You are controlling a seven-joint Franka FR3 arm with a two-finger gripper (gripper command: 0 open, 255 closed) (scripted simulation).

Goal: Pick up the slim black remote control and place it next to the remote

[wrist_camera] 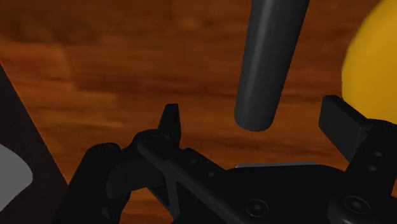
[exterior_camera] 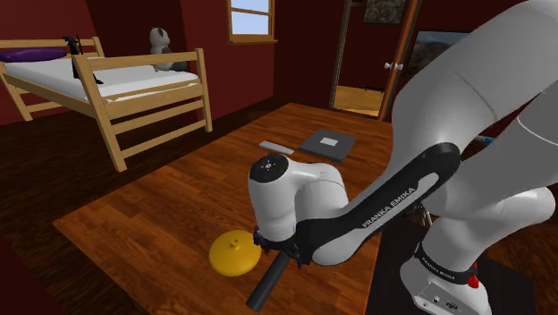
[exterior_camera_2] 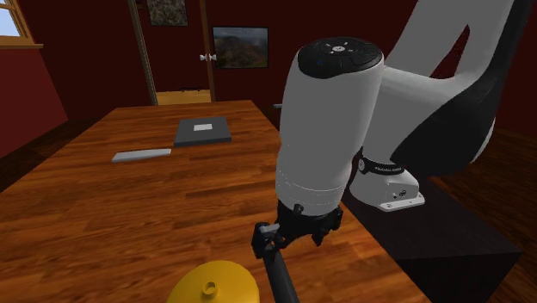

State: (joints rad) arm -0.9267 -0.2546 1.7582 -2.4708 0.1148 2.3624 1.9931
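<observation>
The black remote (wrist_camera: 266, 63) is a slim, round-edged bar on the wooden surface (exterior_camera: 152, 215), near the edge by the dark stand (exterior_camera_2: 447, 245). One end of it reaches in between the fingers (wrist_camera: 170, 121) of the end effector (wrist_camera: 253, 113). The fingers stand wide apart with a gap on either side of that end, so nothing is clasped. In the shoulder view the black remote (exterior_camera: 266, 285) runs from under the end effector (exterior_camera: 281, 246) toward the picture's lower edge. In the second exterior view it (exterior_camera_2: 280, 275) does the same below the end effector (exterior_camera_2: 294, 237).

Just beside it, with a strip of wood between them, lies a yellow disc (exterior_camera: 234, 252) with a small knob at its middle.

Well apart from these, toward the far end of the surface, a grey remote (exterior_camera: 275, 147) lies flat. Just beside it is a dark book (exterior_camera: 327, 143) with a pale label on top.

Past the surface stand a wooden bunk bed (exterior_camera: 116, 89) with a panda toy (exterior_camera: 161, 46) on it, a window (exterior_camera: 250, 18) and an open door (exterior_camera: 367, 63).
</observation>
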